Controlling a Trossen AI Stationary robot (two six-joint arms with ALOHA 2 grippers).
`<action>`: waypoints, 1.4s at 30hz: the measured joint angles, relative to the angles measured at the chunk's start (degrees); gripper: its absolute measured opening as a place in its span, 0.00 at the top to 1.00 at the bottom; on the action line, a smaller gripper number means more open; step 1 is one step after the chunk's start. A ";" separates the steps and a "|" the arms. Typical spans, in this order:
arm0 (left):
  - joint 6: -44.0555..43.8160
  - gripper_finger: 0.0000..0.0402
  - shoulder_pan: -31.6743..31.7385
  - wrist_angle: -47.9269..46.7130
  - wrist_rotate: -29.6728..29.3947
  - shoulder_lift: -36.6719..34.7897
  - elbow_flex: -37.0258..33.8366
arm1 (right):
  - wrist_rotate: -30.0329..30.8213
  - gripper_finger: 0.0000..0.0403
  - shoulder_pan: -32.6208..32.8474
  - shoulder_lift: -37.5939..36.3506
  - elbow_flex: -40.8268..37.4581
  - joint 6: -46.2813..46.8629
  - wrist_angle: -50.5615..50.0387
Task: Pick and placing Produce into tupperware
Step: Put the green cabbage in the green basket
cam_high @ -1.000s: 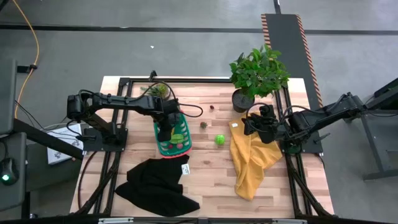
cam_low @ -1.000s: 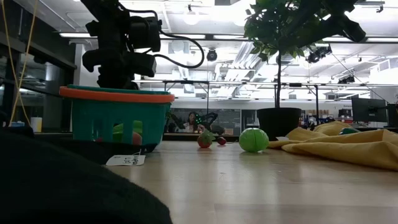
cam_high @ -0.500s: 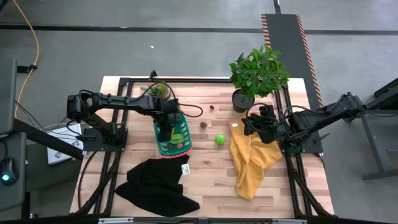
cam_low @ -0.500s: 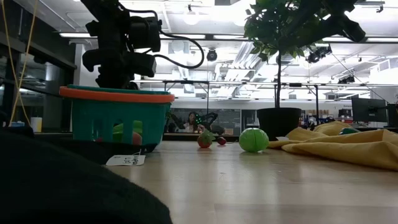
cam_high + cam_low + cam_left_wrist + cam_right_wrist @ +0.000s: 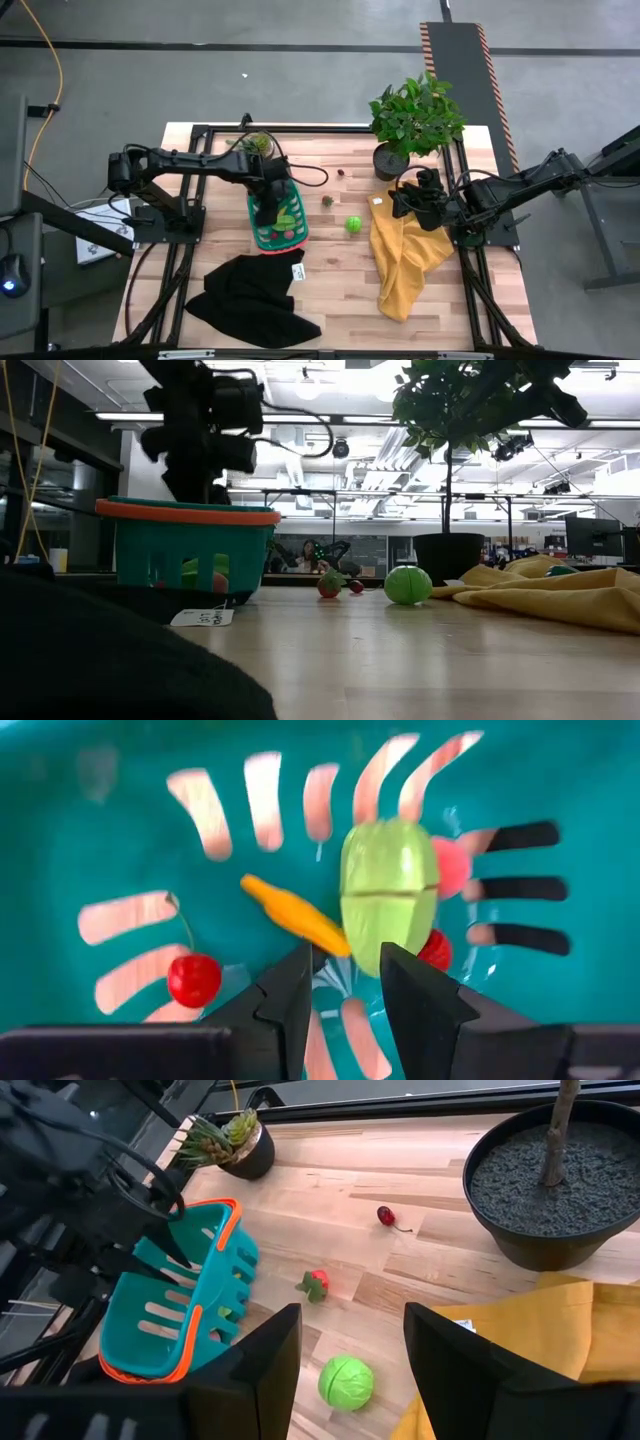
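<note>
Wooden worktop [image 5: 340, 265] from above, grey floor all round. Left claw [image 5: 267, 212] over the teal basket [image 5: 277, 236], which sits left of centre — coloured produce dots on its floor. Black cloth [image 5: 252, 300] just below the basket, yellow cloth [image 5: 405, 255] on the right. Green ball [image 5: 353, 225] lying loose between basket and yellow cloth; strawberry [image 5: 327, 201] and cherry [image 5: 340, 172] farther up the boards. Right claw [image 5: 412, 205] parked over the yellow cloth's top edge, beside the potted plant [image 5: 415, 115].

Low across the worktop now: basket at left with its orange rim [image 5: 188, 512], dark left arm reaching down to it from above, green ball out in the open mid-table.

Left wrist — fingers [image 5: 290, 1000] parted, nothing between them, hovering well above the basket floor. Split green fruit [image 5: 388, 895], orange piece [image 5: 295, 912], red cherry [image 5: 193, 978], pink and red bits behind the green one, all resting in the basket.

Right wrist: fingers [image 5: 460, 1360] spread apart, empty, green ball below them.
</note>
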 joint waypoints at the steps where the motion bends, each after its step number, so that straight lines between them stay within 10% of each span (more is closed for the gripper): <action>1: 0.19 0.72 0.00 -0.57 0.15 0.00 0.97 | 0.00 0.58 0.00 0.00 0.02 -0.12 -0.02; 21: 14.18 0.72 0.04 -12.52 -3.20 0.00 28.28 | 0.09 0.58 0.00 0.00 0.00 -3.58 0.85; 42: 23.32 0.72 0.85 -4.08 -8.95 -0.02 30.44 | -4.02 0.58 0.00 0.00 0.02 -6.54 2.16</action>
